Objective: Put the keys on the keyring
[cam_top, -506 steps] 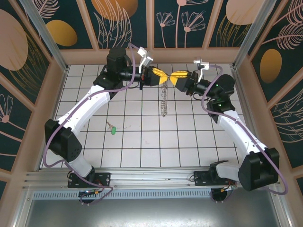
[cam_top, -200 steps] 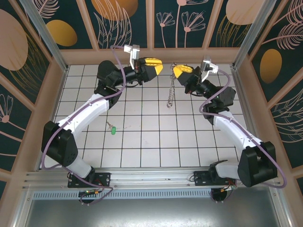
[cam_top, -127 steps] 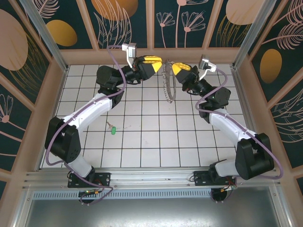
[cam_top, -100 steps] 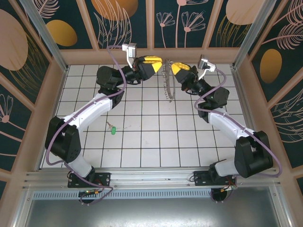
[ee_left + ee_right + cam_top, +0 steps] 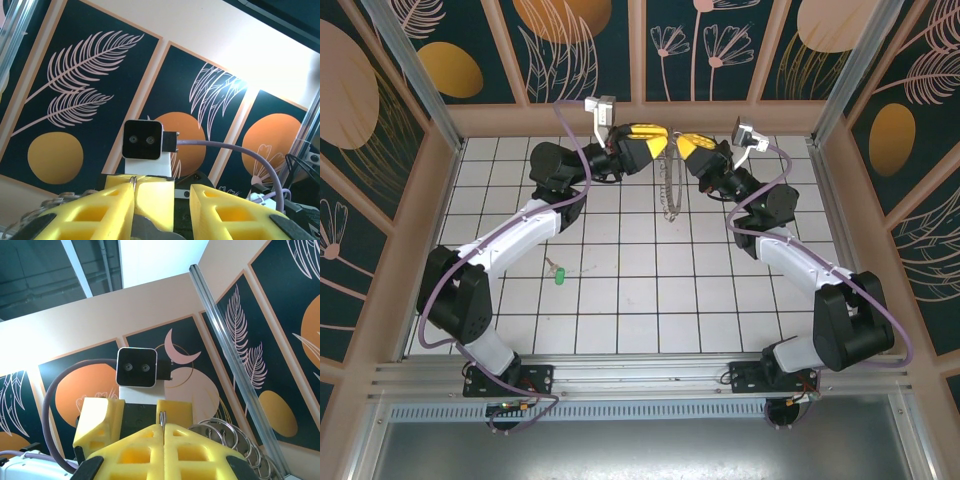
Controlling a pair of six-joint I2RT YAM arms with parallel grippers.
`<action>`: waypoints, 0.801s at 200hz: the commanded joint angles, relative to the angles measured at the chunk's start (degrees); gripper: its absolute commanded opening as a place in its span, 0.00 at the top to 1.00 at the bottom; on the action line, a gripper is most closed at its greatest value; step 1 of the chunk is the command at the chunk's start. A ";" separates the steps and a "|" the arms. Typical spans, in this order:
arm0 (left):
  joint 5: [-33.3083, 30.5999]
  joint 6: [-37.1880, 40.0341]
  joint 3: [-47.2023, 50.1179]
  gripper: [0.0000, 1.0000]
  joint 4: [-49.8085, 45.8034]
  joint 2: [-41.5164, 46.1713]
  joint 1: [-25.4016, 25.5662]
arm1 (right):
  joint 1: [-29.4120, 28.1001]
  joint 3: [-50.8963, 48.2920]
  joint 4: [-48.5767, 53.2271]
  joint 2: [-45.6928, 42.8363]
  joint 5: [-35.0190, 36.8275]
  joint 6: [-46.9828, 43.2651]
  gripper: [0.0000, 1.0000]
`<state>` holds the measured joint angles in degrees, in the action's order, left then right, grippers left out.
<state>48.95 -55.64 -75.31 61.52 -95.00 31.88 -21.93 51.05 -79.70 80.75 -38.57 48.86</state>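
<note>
Holding keyring (image 5: 669,190) aloft at far centre with right jaws clenched on its wire, left jaws parted beside it. Keep it steady; leave green key (image 5: 558,276) on worktop (image 5: 620,300), well apart at near left; pinch keyring's wire with left, so right can let go.

no text, label, brand, number or sign can be read on anything here. the wall panels (image 5: 720,45) carry painted leaves, flowers and orange discs, with no lettering on them.
</note>
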 commanded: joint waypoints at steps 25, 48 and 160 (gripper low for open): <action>-0.07 1.66 0.07 0.65 -0.20 -1.01 0.20 | -0.60 2.04 -4.83 0.11 0.82 1.02 1.00; 0.23 1.41 -0.26 0.65 -0.16 -1.54 0.29 | -0.83 2.35 -4.89 0.53 0.60 1.06 1.00; 0.21 1.04 -1.68 0.96 0.81 -2.90 0.73 | -1.45 2.65 -4.88 2.04 -0.17 1.54 1.00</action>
<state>48.77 -54.78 -75.42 60.16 -97.69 32.01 -22.74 51.51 -80.82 82.83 -38.41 49.93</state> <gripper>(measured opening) 0.090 0.049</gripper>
